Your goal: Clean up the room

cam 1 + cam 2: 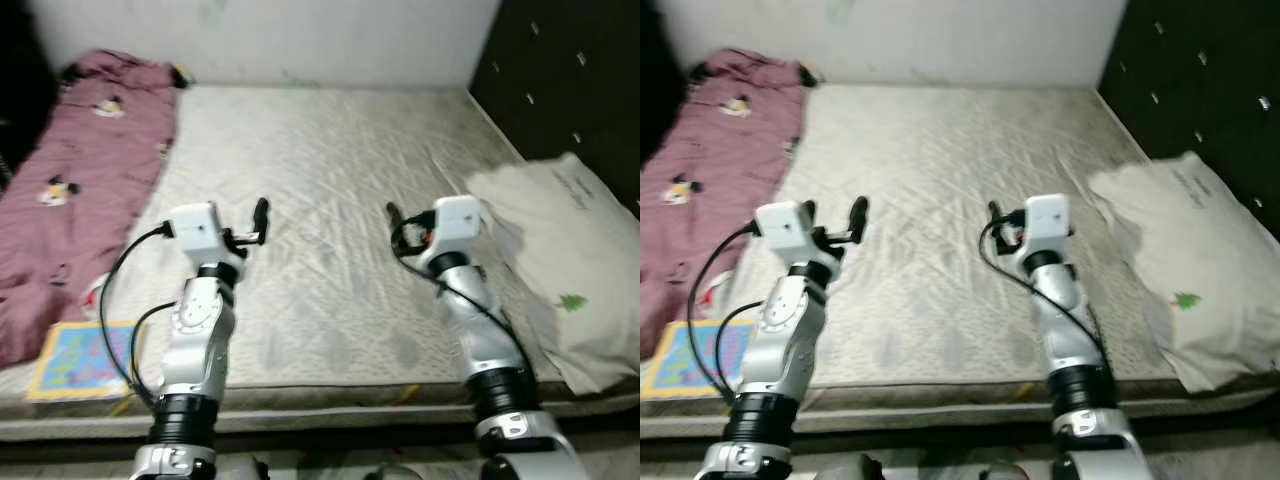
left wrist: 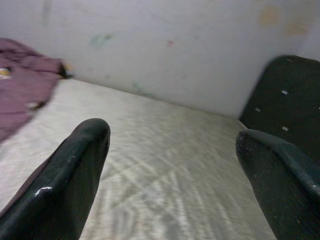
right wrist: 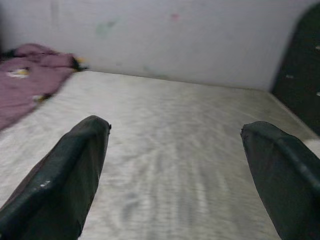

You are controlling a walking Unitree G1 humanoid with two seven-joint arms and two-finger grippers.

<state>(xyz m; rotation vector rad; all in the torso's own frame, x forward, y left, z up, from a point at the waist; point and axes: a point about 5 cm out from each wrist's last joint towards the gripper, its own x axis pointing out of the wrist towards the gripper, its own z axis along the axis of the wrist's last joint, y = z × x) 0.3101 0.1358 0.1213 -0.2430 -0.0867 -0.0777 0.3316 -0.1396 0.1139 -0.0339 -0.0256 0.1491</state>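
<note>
Blanket (image 1: 70, 190) well left of left pincer (image 1: 262, 218).

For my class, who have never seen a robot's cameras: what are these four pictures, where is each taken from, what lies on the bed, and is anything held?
The two wide pictures come from the twin eyes of a camera on a humanoid robot's head, looking down at a bed. The silver arms are its own, and each ends in a gripper with two black fingers: the left gripper and the right gripper, both raised over the mattress. The other two pictures come from cameras on the wrists, each looking out between that gripper's open fingers. Nothing is held. On the robot's left lies a purple blanket with a colourful book at the near edge; on its right lies a white pillow.
</note>
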